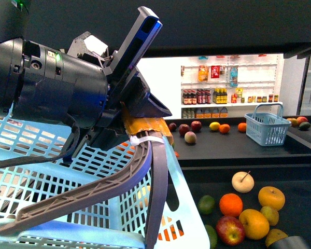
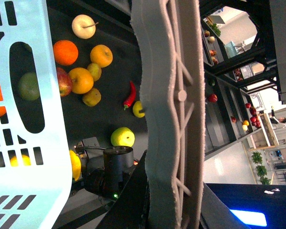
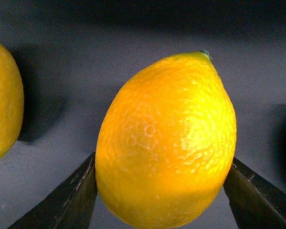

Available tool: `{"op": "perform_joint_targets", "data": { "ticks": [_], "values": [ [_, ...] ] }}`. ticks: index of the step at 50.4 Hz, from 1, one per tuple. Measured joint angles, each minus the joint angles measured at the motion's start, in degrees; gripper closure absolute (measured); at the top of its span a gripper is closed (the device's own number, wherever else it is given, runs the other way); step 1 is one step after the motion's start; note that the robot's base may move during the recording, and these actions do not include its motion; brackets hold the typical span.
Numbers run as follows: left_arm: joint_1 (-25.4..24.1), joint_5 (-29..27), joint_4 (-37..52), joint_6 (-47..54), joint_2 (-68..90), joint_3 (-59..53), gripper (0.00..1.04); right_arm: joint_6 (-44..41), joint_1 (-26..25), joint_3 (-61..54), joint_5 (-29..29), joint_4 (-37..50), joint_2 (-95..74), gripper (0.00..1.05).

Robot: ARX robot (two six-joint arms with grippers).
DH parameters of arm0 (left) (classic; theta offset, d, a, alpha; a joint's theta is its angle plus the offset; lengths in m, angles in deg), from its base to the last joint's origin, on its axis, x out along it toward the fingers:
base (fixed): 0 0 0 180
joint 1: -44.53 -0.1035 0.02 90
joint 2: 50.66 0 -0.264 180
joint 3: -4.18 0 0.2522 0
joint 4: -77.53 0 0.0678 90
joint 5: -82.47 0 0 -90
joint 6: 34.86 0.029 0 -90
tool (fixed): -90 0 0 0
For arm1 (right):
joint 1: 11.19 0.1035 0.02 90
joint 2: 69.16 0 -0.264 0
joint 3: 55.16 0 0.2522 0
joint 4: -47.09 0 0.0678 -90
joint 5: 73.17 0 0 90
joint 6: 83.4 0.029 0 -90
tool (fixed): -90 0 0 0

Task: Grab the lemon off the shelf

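Observation:
The lemon (image 3: 167, 143), bright yellow with pebbled skin, fills the right wrist view. My right gripper (image 3: 164, 193) is shut on it, one black finger pressed against each side. The lemon stands just over the dark tier of the shelf (image 3: 133, 38). In the front view the shelf (image 1: 238, 162) shows as black tiers with thick front edges. My left gripper (image 1: 137, 124) is shut on the grey basket handle (image 1: 93, 192) of a light blue basket (image 1: 36, 171). In the left wrist view the handle (image 2: 169, 95) runs up from the jaws beside the basket wall (image 2: 19, 71).
The lower tier holds a pale pear (image 1: 242, 181), an orange (image 1: 230, 204), a red apple (image 1: 229, 230) and a red chilli (image 2: 129, 94). A second yellow fruit (image 3: 2, 100) lies close beside the lemon. A small blue basket (image 1: 268, 128) stands on the upper tier.

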Motion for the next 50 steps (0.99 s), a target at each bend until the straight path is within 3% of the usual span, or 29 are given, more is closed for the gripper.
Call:
{"op": "perform_joint_targets", "data": {
  "ticks": [19, 34, 50],
  "values": [
    [0.0, 0.0, 0.0, 0.0, 0.0, 0.0, 0.94, 0.4, -1.0, -5.3, -0.8, 2.8, 9.2, 0.39],
    [0.0, 0.0, 0.0, 0.0, 0.0, 0.0, 0.94, 0.4, -1.6, -8.4, 5.5, -0.6, 35.0, 0.39],
    [0.0, 0.0, 0.0, 0.0, 0.0, 0.0, 0.94, 5.1, 3.3, -4.3, 11.1, -6.3, 49.3, 0.39]
  ]
}}
